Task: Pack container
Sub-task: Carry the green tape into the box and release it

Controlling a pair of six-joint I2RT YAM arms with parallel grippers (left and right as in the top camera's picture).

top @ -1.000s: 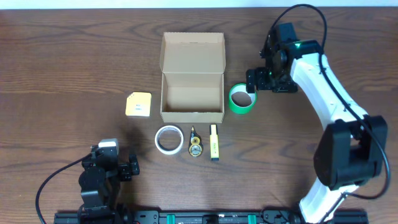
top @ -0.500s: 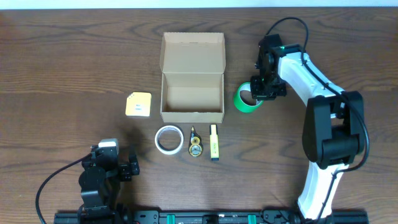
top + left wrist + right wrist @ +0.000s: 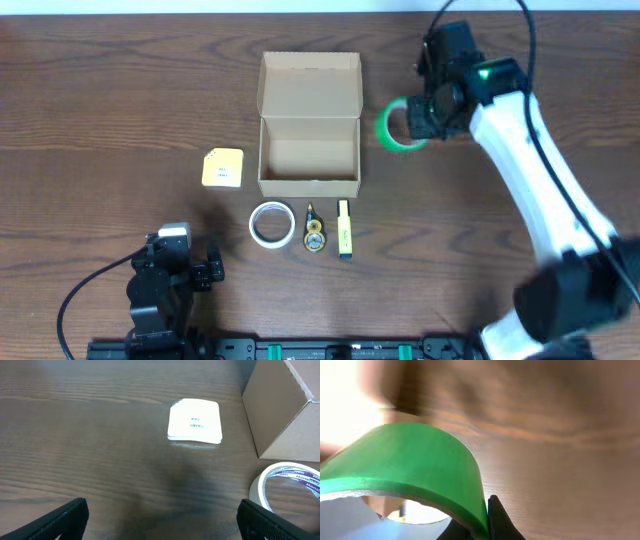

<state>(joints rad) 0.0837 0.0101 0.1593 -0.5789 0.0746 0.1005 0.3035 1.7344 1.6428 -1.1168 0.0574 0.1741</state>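
The container [image 3: 309, 124], a tan cardboard box, stands open at the table's middle with its flap lid folded back. Just right of it, my right gripper [image 3: 414, 118] is shut on a green tape roll [image 3: 393, 126] and holds it above the table. The right wrist view shows the green tape roll [image 3: 420, 460] at the lower left, its wall pinched at the right gripper [image 3: 486, 522]. At the front left my left gripper [image 3: 190, 262] rests open; the left wrist view shows the left gripper [image 3: 160, 522] wide apart over bare wood, with the container [image 3: 282, 410] at the right edge.
A yellow sticky-note pad [image 3: 222, 167] lies left of the box. In front of the box lie a white tape roll [image 3: 271, 223], a small yellow-and-black item [image 3: 314, 236] and a yellow highlighter [image 3: 344, 228]. The pad [image 3: 195, 420] and white roll [image 3: 290, 487] also lie ahead of my left gripper.
My right gripper closed on the green tape roll and raised it off the table, keeping it roughly flat. The left arm has stayed still.
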